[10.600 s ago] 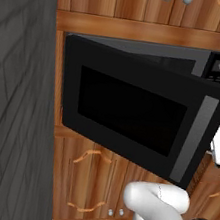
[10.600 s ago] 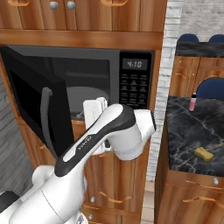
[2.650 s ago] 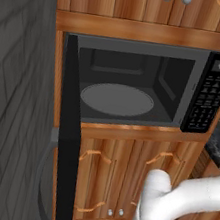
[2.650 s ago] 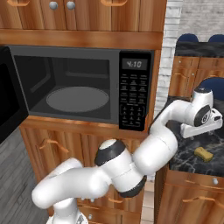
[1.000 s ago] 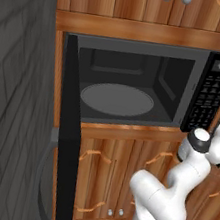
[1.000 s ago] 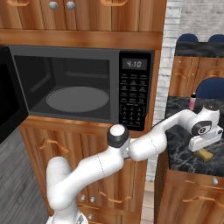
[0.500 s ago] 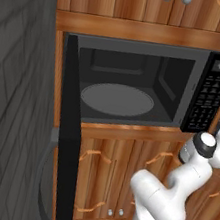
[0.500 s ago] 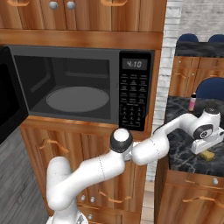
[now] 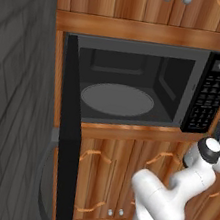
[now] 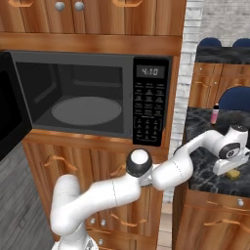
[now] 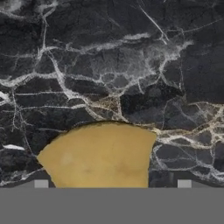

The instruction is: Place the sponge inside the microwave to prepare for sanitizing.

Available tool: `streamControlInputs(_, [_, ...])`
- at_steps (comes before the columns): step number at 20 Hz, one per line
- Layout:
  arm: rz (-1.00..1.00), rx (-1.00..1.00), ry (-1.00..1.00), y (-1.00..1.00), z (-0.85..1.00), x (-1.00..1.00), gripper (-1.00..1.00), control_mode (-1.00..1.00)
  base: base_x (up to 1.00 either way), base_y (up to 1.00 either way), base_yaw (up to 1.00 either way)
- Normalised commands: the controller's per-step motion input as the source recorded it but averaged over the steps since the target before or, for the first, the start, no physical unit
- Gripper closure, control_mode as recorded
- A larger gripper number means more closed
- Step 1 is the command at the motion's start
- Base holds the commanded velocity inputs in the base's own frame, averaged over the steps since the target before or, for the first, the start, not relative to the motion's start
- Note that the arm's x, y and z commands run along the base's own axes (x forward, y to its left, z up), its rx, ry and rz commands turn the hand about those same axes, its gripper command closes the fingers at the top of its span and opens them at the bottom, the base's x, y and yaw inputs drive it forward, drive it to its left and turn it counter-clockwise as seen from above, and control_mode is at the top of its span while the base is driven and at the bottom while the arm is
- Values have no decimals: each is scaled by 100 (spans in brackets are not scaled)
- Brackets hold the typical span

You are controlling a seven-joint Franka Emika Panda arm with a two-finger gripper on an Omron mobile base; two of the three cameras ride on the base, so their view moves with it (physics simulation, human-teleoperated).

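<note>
The sponge (image 11: 100,155) is a yellow pad lying flat on the dark marble counter (image 11: 109,65). My gripper (image 11: 112,183) hangs straight above it, open, with a fingertip on each side and wider than the pad. From the right base view the gripper (image 10: 229,168) sits low over the sponge (image 10: 233,174) on the counter to the right of the cabinet column. The black microwave (image 10: 93,97) has its door (image 9: 69,140) swung wide open to the left. Its grey turntable (image 9: 117,99) is bare.
A small pink bottle (image 10: 215,114) stands at the back of the marble counter (image 10: 205,141). Blue rounded things (image 10: 237,100) sit behind it. Wooden cabinets (image 10: 97,19) surround the microwave, and a grey wall (image 9: 14,91) lies beyond the open door.
The hand has sunk lower over the sponge, and the elbow has shifted slightly. Since the oldest frames the microwave door has swung from half shut to wide open.
</note>
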Motion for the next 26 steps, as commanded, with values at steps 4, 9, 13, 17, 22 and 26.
streamControlInputs(4, [0, 18, 3, 0, -46, 0, 100, -100, 0, 0, 0])
streamControlInputs(9, [0, 3, 0, 0, -6, 0, 100, -100, 0, 0, 0])
streamControlInputs(13, [2, -5, 0, 22, 3, -39, 100, -100, 0, 0, 0])
streamControlInputs(17, [14, -28, -4, 41, 26, -99, 100, -100, 0, 0, 0])
streamControlInputs(22, [10, -16, -4, 73, 39, -97, 100, -100, 0, 0, 0])
streamControlInputs(26, [15, -12, -15, 100, 31, -100, 100, -100, 0, 0, 0])
